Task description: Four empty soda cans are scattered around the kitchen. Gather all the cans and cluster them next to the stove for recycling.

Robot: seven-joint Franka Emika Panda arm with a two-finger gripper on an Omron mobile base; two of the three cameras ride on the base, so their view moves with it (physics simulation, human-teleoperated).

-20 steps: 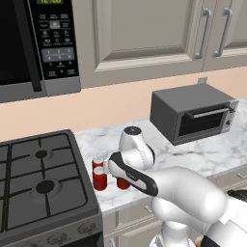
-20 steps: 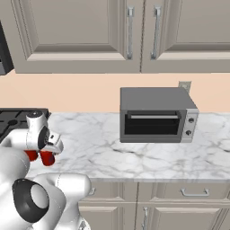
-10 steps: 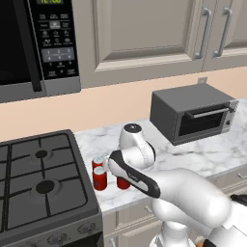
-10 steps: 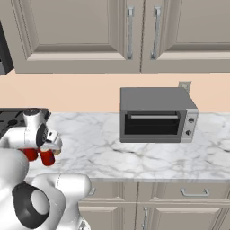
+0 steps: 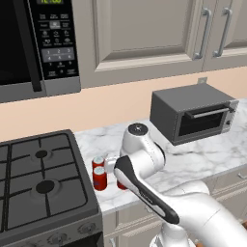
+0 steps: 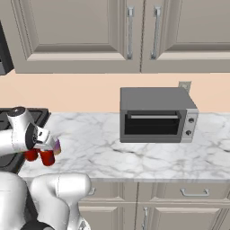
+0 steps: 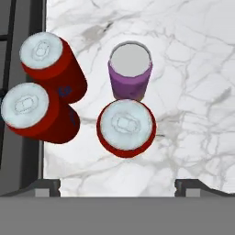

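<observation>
1. Hovering above a cluster of four upright soda cans on the marble counter point(image 5: 202, 161), gripper point(image 7: 117, 186) spread wide, fingertips point(image 7: 46, 187) apart at the bottom of the hand view, pinching nothing.
2. Standing closest beneath the hand: a red can point(image 7: 126, 128), silver top up, clear of both fingertips.
3. Just beyond it, touching or almost touching: the purple can point(image 7: 130, 71).
4. To the left in the hand view, pressed against each other: two more red cans point(image 7: 54, 67) and point(image 7: 37, 114), right at the counter's edge beside the stove point(image 5: 41, 185).
5. Seen from the left base view: red cans point(image 5: 99, 177) next to the stove's right side, partly hidden by the white arm.
6. Seen from the right base view: red cans point(image 6: 46, 157) low under the hand, purple can point(image 6: 57, 145) peeking out beside it.
7. Farther along the counter, well apart from the cluster: grey toaster oven point(image 6: 155, 115).
8. Up on the wall over the stove: black microwave point(image 5: 34, 43).
</observation>
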